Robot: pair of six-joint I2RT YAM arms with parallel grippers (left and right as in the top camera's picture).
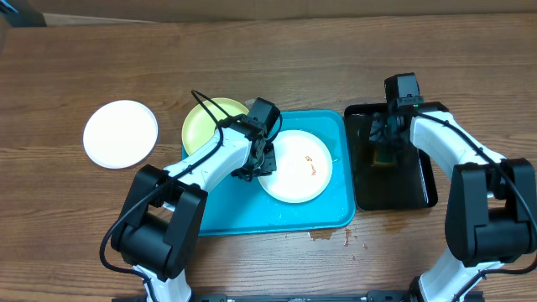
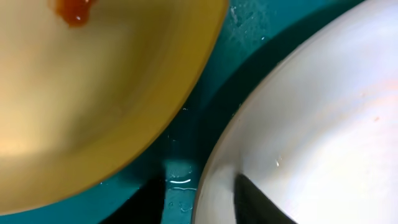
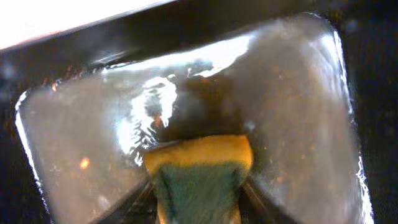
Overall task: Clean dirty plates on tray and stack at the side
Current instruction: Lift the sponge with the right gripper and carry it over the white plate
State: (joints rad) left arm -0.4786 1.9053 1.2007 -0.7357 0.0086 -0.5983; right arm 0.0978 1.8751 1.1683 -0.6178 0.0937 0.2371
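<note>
2 round glossy plates on wet turquoise tray, spongy yellow-green block

Two arms, same build: bulky black joint housings near base, glossy white shells on upper links, black again at wrist.

Left arm: thin black cable loops free above its white forearm, runs toward black wrist block.

Right arm: white link between black segments, boxy black camera module at far end.

Wrist views: jaws show only as dark, blurred wedge shapes at bottom edge; no markings legible.
</note>
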